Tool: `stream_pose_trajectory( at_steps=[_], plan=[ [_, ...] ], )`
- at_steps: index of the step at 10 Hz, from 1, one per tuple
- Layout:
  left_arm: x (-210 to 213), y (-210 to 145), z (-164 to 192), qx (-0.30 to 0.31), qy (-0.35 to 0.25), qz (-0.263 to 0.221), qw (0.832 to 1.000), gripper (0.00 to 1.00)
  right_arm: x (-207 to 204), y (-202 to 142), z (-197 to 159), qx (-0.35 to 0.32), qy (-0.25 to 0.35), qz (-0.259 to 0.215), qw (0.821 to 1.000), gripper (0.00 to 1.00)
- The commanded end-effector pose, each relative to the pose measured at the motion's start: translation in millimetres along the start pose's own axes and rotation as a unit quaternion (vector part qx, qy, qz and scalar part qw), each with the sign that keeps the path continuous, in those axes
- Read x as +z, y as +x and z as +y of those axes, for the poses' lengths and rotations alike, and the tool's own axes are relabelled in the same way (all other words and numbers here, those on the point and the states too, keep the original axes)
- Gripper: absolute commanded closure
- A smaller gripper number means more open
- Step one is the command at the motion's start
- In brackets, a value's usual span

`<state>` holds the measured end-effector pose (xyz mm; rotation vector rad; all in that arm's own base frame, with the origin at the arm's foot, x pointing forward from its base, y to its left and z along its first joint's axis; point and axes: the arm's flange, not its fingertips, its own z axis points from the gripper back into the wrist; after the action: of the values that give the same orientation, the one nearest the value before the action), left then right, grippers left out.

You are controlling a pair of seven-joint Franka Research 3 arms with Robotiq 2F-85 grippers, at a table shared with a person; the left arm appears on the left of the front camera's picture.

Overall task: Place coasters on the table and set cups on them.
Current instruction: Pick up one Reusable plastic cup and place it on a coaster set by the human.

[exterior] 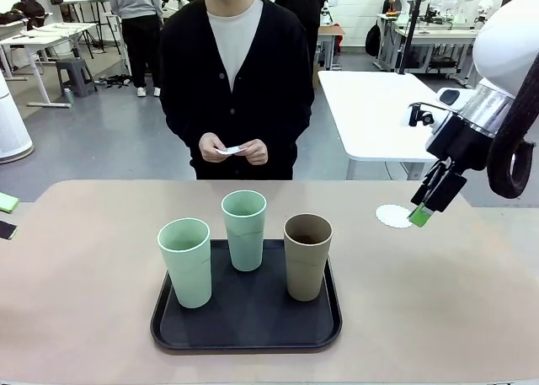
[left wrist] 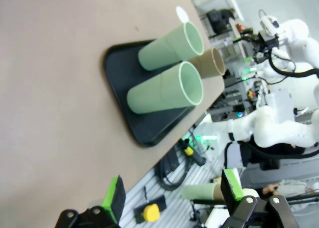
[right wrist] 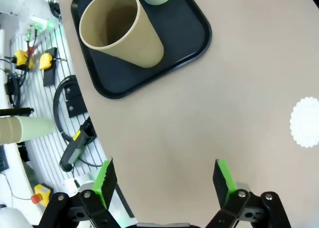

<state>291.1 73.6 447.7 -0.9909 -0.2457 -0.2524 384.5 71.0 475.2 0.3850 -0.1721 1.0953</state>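
Note:
Three cups stand on a black tray (exterior: pixel 244 334) on the beige table (exterior: pixel 84 301): a mint cup (exterior: pixel 186 262) front left, a mint cup (exterior: pixel 244 230) at the back, a taupe cup (exterior: pixel 307 256) on the right. One white scalloped coaster (exterior: pixel 392 216) lies flat on the table right of the tray. My right gripper (exterior: pixel 425 206) hovers open just right of that coaster, holding nothing. The right wrist view has the coaster (right wrist: pixel 306 122) at its right edge and the taupe cup (right wrist: pixel 119 28). My left gripper (left wrist: pixel 172 193) is open and empty, facing the cups (left wrist: pixel 167 91).
A person stands at the far side, both hands holding a small white thing (exterior: pixel 233 149) at waist height. A white table (exterior: pixel 370 107) stands behind on the right. The green and dark tips of my left gripper show above the table's left edge.

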Motion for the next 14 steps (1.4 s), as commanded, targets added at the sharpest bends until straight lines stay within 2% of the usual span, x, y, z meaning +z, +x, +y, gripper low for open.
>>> stream_pose_trajectory(
  at_steps=[1, 2, 3, 4, 5, 7, 9, 11, 14],
  plan=[
    [-1.3, 2.2, -1.4, -0.003, -0.006, -0.003, 1.000, 0.00, 3.9, -1.1, 1.3, -0.005, -0.003, -0.002, 1.000, 0.00],
    [-1.3, 2.2, -1.4, -0.003, -0.006, -0.003, 1.000, 0.00, 0.0, 0.0, 0.0, 0.000, 0.000, 0.000, 1.000, 0.00],
    [-1.3, 2.2, -1.4, -0.003, -0.006, -0.003, 1.000, 0.00, -2.2, -22.2, 4.6, 0.124, 0.019, -0.085, 0.988, 0.00],
    [-1.3, 2.2, -1.4, -0.003, -0.006, -0.003, 1.000, 0.00, -9.7, -35.2, -1.7, 0.184, 0.025, -0.130, 0.974, 0.00],
    [-1.3, 2.2, -1.4, -0.003, -0.006, -0.003, 1.000, 0.00, -18.1, -48.0, -11.4, 0.208, 0.036, -0.177, 0.961, 0.00],
    [-1.3, 2.2, -1.4, -0.003, -0.006, -0.003, 1.000, 0.00, -33.3, -60.9, -26.0, 0.216, 0.045, -0.264, 0.939, 0.00],
    [-1.3, 2.2, -1.4, -0.003, -0.006, -0.003, 1.000, 0.00, -48.0, -68.3, -32.6, 0.228, 0.053, -0.325, 0.916, 0.00],
    [-1.3, 2.2, -1.4, -0.003, -0.006, -0.003, 1.000, 0.00, -68.3, -73.4, -46.3, 0.185, 0.071, -0.351, 0.915, 0.00],
    [-1.3, 2.2, -1.4, -0.003, -0.006, -0.003, 1.000, 0.00, -105.3, -75.1, -59.8, 0.168, 0.101, -0.353, 0.915, 0.00]
  ],
)
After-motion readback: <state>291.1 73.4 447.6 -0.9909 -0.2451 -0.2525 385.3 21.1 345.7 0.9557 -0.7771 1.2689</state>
